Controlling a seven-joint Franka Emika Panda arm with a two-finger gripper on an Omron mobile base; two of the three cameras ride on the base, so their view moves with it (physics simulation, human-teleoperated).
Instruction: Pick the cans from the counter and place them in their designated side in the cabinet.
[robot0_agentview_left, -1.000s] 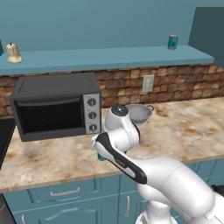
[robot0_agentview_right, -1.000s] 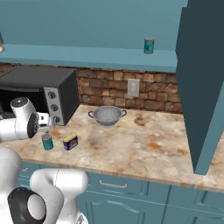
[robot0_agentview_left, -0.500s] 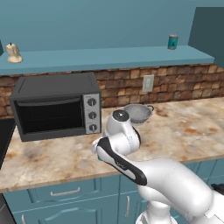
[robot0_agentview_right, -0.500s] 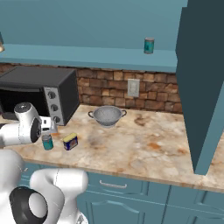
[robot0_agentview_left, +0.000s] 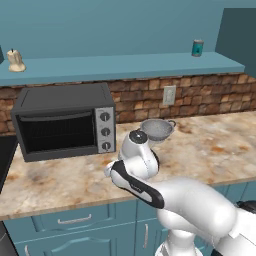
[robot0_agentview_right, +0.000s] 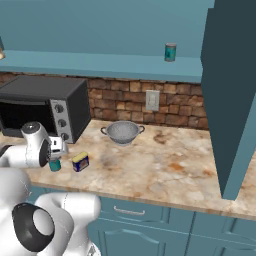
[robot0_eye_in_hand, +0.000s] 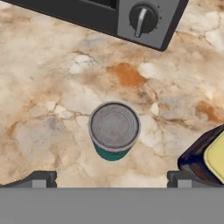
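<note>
The gripper (robot0_eye_in_hand: 111, 179) is hovering, fingers spread wide, above the teal can (robot0_eye_in_hand: 114, 130) standing on the counter (robot0_eye_in_hand: 52, 100) near the microwave (robot0_eye_in_hand: 131, 17). It should be descending centred (dark blue can (robot0_eye_in_hand: 205, 159) just beside) before closing.

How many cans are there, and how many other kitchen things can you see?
Teal cans: 2, one on the counter, one on the shelf
Dark blue can with yellow top: 1
Colander: 1
Toaster oven: 1
Total: 5
</note>
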